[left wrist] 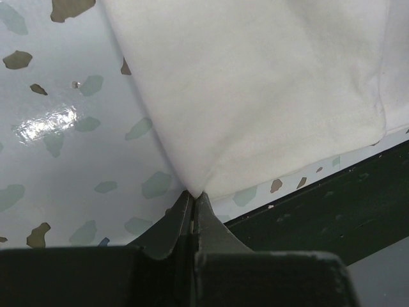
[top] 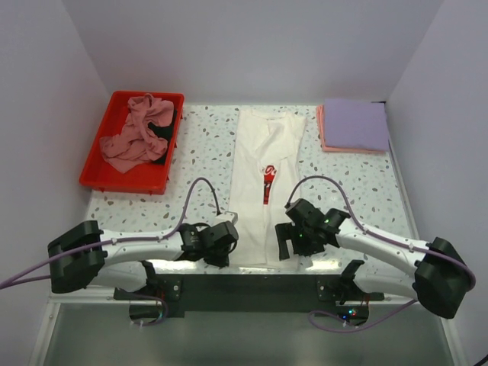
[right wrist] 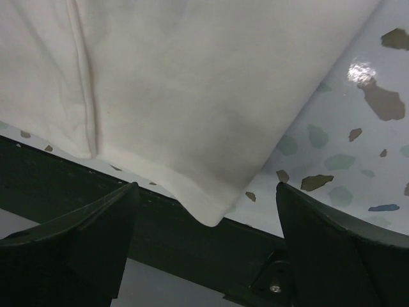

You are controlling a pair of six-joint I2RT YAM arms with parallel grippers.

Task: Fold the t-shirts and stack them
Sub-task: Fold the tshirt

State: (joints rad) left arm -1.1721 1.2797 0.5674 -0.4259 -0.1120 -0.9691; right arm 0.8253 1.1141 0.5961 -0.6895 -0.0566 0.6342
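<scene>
Speckled table [top: 206, 152] carries a limp-looking white t-shirt [top: 259, 152], best held by hem corners: left pincer [left wrist: 193, 195] clenched on one, right pincer [right wrist: 206, 187] spread around the other.

White shirt [top: 255, 221]: folded lengthwise, red print [top: 268, 185] shows only as narrow strip, lettering too small to read.
Left wrist view: shirt corner vanishes between clamped fingers of left gripper [left wrist: 193, 199]; cloth runs off top and right edges.
Top view: that corner hidden under same gripper.
Right wrist view: cloth cut off at top and left; right gripper [right wrist: 206, 188] fingers cut by bottom edge.
Black shirt [top: 158, 123] mostly buried under pink shirt [top: 133, 141] in tray [top: 122, 183].
Salmon shirt [top: 321, 131]: only edge visible beneath lavender shirt [top: 357, 122].
</scene>
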